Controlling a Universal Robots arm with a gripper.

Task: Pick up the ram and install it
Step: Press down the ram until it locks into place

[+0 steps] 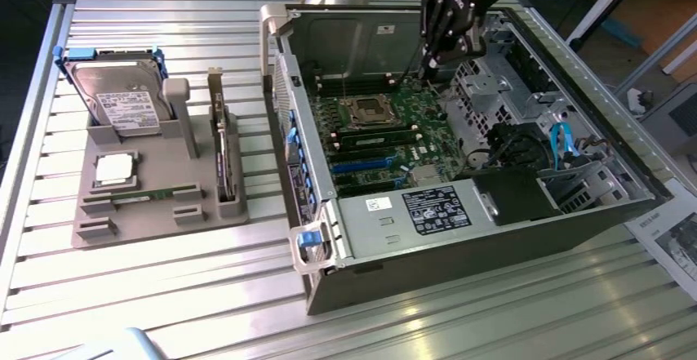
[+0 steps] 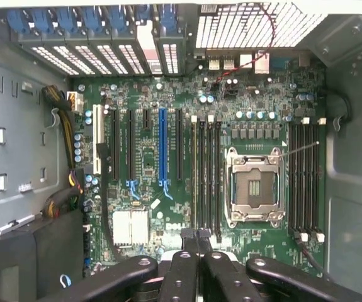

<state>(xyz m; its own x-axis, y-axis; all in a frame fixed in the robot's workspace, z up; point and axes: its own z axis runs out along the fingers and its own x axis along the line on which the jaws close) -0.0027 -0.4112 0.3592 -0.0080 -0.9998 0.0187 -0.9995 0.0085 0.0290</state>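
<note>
The ram (image 1: pixel 147 194), a thin green stick, lies flat in a slot near the front of the grey tray (image 1: pixel 163 221) at the exterior view's left. My gripper (image 1: pixel 446 46) hangs inside the open computer case (image 1: pixel 458 237), above the far end of the green motherboard (image 1: pixel 381 135) and well away from the ram. In the wrist view the gripper (image 2: pixel 197 236) is shut, its black fingers (image 2: pixel 182 264) meeting with nothing visible between them. Beneath it lie the long black memory slots (image 2: pixel 207 176) beside the empty processor socket (image 2: pixel 253 187).
The tray also holds a hard drive (image 1: pixel 120 99), a square silver processor chip (image 1: pixel 116 169) and a dark card on edge (image 1: pixel 224 164). Case walls, a drive cage (image 1: pixel 501 91) and blue cables (image 1: pixel 561 144) hem in the motherboard. More memory slots (image 2: pixel 303 179) lie past the socket.
</note>
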